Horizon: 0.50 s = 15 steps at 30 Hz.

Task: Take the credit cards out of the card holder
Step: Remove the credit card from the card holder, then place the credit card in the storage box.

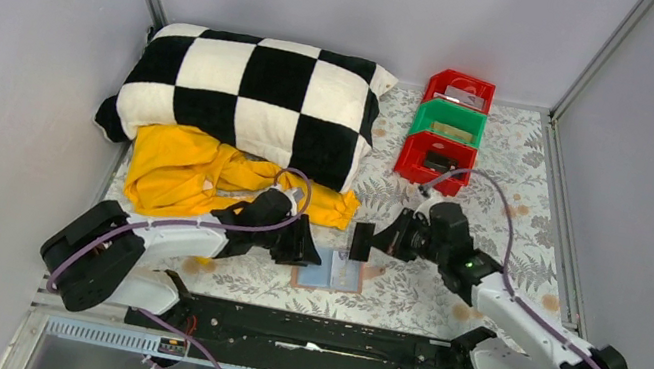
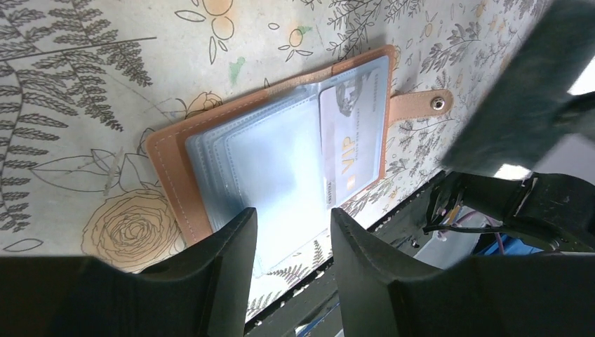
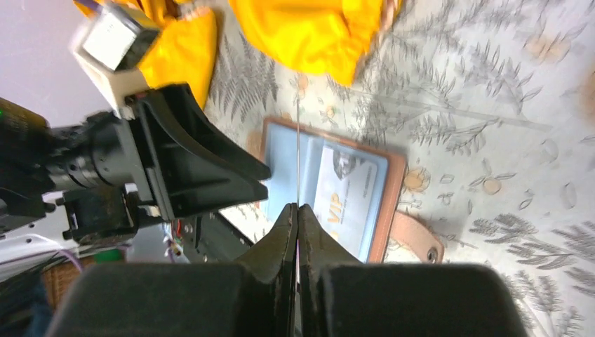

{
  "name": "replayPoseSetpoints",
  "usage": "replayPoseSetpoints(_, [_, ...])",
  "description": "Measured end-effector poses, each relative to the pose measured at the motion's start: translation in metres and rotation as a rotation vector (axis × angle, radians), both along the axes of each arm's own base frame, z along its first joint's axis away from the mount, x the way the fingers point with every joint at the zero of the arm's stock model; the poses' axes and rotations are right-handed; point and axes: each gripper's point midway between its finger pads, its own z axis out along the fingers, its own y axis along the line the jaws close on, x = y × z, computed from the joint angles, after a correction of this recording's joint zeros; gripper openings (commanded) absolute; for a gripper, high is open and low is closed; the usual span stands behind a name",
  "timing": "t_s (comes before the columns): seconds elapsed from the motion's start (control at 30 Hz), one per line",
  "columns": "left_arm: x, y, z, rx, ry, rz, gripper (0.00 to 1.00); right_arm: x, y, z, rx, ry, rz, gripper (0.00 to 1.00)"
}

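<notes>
Tan wallet (image 2: 281, 147), pale blue inside, on a cream fern-printed bench (image 1: 509, 166); beside it a dark card (image 1: 361, 241); beyond it a black-and-white checked pillow (image 1: 258, 91), yellow cloth (image 1: 182, 174).

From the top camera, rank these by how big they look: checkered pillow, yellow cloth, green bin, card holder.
1. Checkered pillow, clearly the largest.
2. Yellow cloth.
3. Green bin and card holder: they look about alike. The left gripper hides part of the card holder, so I won't rank those two.
</notes>
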Motion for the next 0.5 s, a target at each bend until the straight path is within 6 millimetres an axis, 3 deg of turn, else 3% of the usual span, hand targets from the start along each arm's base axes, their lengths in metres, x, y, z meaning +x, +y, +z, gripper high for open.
replayPoseSetpoints(0.27, [0.003,0.006,0.017,0.029,-0.035,0.004,0.48,0.043,-0.027,0.069,-0.176,-0.172,-0.12,0.0])
replayPoseSetpoints(0.5, [0.009,0.007,0.052,-0.014,-0.121,0.014,0.48,0.097,-0.059,0.098,-0.444,-0.32,-0.23,0.0])
